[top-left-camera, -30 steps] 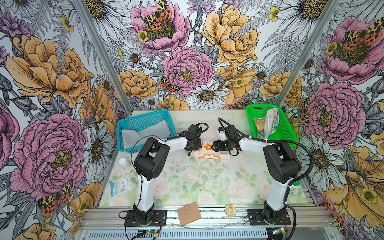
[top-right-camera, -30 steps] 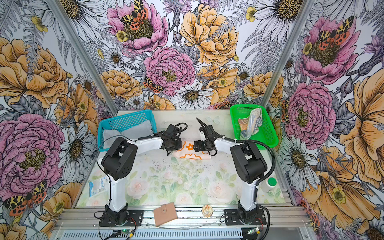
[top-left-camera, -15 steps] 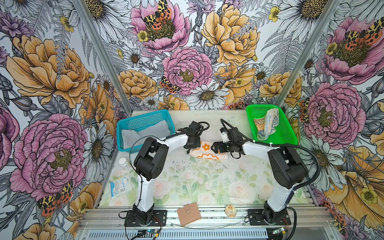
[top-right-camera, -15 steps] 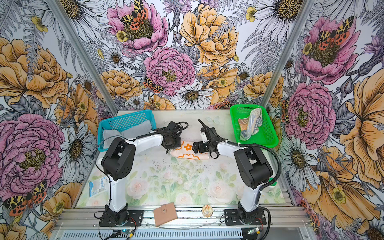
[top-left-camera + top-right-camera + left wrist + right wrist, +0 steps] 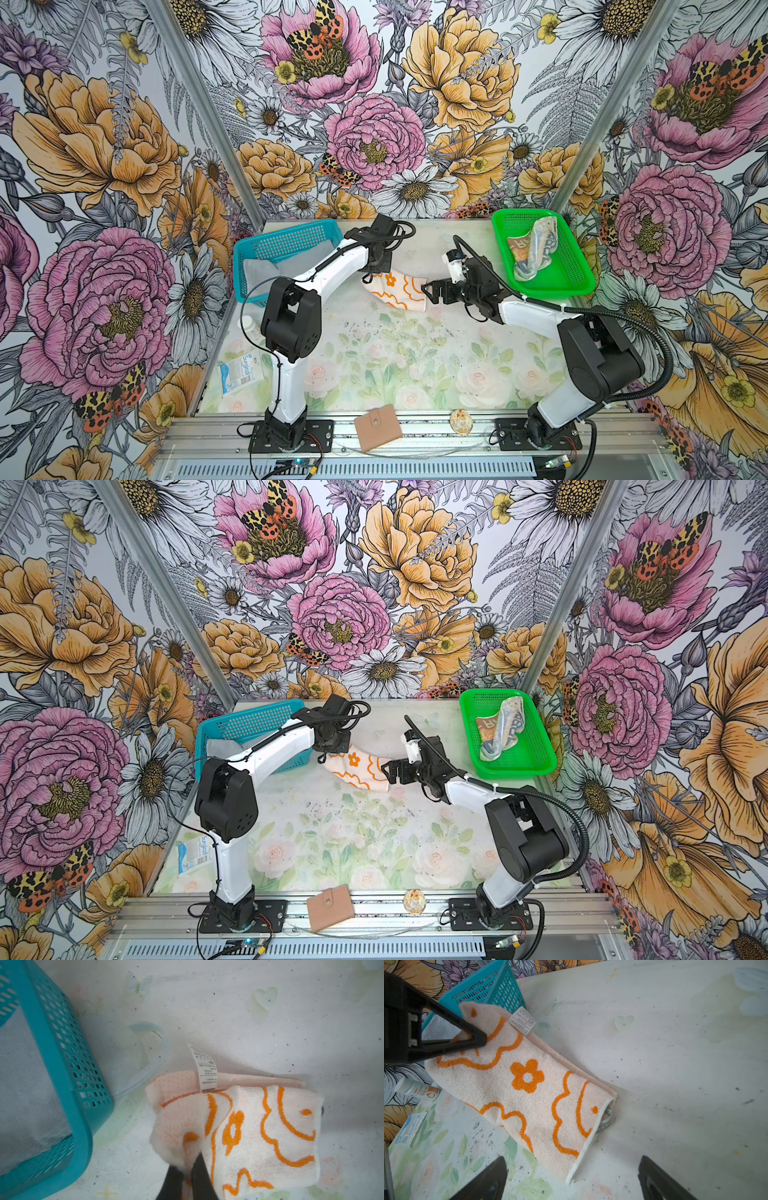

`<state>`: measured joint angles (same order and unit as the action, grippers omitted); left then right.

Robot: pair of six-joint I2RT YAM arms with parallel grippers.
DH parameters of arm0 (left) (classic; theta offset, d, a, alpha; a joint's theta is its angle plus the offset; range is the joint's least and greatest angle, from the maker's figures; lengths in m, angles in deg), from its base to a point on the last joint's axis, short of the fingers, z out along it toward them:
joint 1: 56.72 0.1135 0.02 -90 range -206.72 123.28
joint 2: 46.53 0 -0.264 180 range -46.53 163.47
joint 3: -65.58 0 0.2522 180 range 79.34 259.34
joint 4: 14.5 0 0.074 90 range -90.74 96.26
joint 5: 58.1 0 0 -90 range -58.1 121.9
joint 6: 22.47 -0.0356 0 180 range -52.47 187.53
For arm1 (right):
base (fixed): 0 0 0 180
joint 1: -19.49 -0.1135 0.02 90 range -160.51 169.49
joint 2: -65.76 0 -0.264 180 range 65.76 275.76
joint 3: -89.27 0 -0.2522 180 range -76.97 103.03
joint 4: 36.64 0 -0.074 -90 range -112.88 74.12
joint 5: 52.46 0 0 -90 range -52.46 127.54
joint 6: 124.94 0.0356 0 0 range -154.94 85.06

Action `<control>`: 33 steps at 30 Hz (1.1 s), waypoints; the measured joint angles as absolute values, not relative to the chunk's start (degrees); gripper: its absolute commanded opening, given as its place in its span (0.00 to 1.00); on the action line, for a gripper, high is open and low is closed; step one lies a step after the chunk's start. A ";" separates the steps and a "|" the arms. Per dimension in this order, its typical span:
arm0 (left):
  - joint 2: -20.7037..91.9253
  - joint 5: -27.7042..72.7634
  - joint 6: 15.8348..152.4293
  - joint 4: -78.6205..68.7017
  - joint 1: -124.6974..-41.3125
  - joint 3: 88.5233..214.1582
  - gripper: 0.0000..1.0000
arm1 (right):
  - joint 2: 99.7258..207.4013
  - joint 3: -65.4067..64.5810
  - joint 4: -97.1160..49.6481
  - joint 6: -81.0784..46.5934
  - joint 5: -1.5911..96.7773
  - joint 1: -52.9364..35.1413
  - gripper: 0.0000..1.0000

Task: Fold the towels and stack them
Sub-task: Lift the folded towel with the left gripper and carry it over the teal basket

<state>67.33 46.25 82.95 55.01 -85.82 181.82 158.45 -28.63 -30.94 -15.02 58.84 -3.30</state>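
left jaws clamp towel (image 5: pixel 399 291), right jaws wide, floral tabletop (image 5: pixel 395 357), walls (image 5: pixel 374 137)

Shows cream with orange flower and wavy outlines on the towel (image 5: pixel 399 291). Shows teal on the basket (image 5: pixel 291 243), green on the tray (image 5: pixel 559 282).

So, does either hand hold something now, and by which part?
The left hand pinches the orange-flower towel at its end nearest the blue basket. The right hand is open and holds nothing.
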 measured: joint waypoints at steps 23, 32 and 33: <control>67.33 54.03 73.20 66.39 -75.59 196.74 0.00 | 158.47 -28.69 -33.10 -14.87 62.56 -3.48 0.99; 67.05 54.36 71.58 66.98 -71.37 199.32 0.00 | 158.51 -28.69 -33.10 -14.89 62.91 -3.56 1.00; 66.81 54.38 71.56 66.94 -70.91 199.37 0.00 | 158.58 -28.69 -33.10 -14.89 62.91 -3.56 0.99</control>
